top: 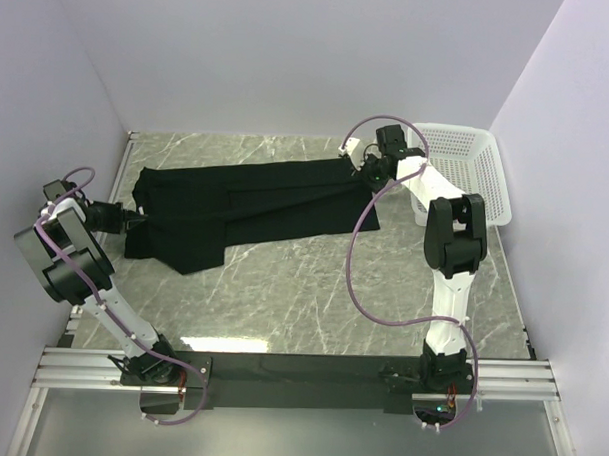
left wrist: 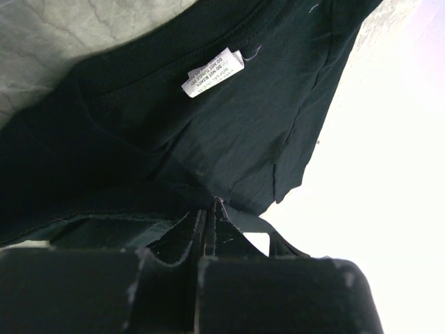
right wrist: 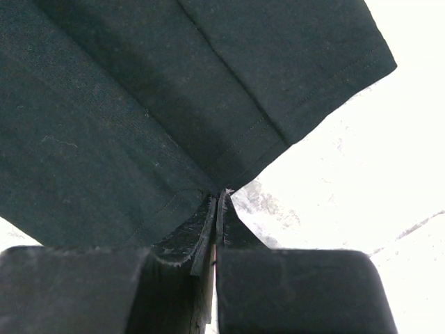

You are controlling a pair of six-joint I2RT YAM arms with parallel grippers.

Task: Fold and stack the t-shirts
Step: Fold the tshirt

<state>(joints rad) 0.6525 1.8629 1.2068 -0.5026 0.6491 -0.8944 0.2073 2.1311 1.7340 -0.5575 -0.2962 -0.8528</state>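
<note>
Seen from above: pinching the black t-shirt (top: 245, 206) at its left end with the left gripper (top: 137, 219), jaws closed on cloth; pinching its right end with the right gripper (top: 359, 170), likewise closed, near the white basket (top: 467, 164). Stretched lengthwise, left to right, over the marble table (top: 282, 297). From the left wrist: clamped tight on dark cloth, with the collar (left wrist: 160, 52) and white label (left wrist: 212, 72) just beyond. From the right wrist: clamped tight beside a stitched hem (right wrist: 334, 83).
</note>
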